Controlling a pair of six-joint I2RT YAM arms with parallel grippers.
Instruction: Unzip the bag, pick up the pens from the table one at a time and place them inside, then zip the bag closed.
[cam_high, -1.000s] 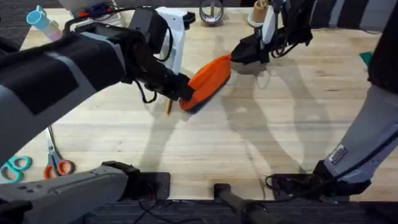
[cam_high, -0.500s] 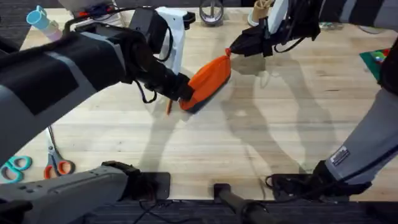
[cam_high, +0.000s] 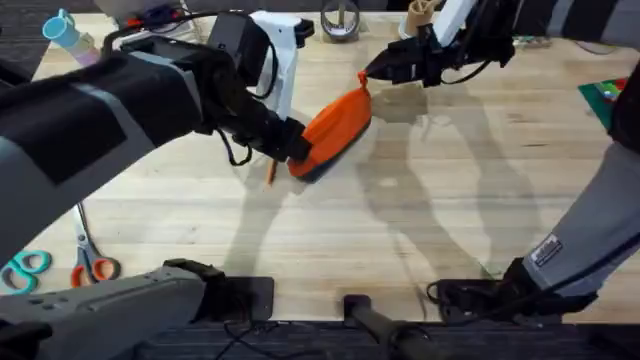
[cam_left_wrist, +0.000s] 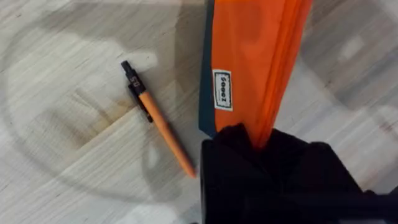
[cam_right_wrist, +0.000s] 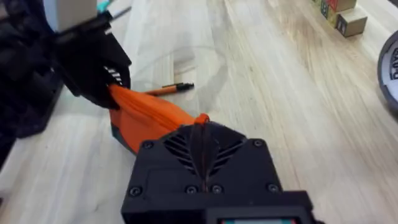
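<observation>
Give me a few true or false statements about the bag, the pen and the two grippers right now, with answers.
1. The left gripper is shut on the bag. True.
2. The pen is inside the bag. False: it lies on the table beside the bag.
3. The right gripper holds the bag's far end. True.
4. The bag lies flat, untouched. False: both grippers hold it, one at each end.
5. The scissors lie on the bag. False: they lie far off, near the table's left edge.

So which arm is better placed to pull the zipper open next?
Probably the right. The right gripper is shut on the far tip of the bag, apparently at the zipper end. The left gripper clamps the near end as an anchor, beside the pen.
</observation>
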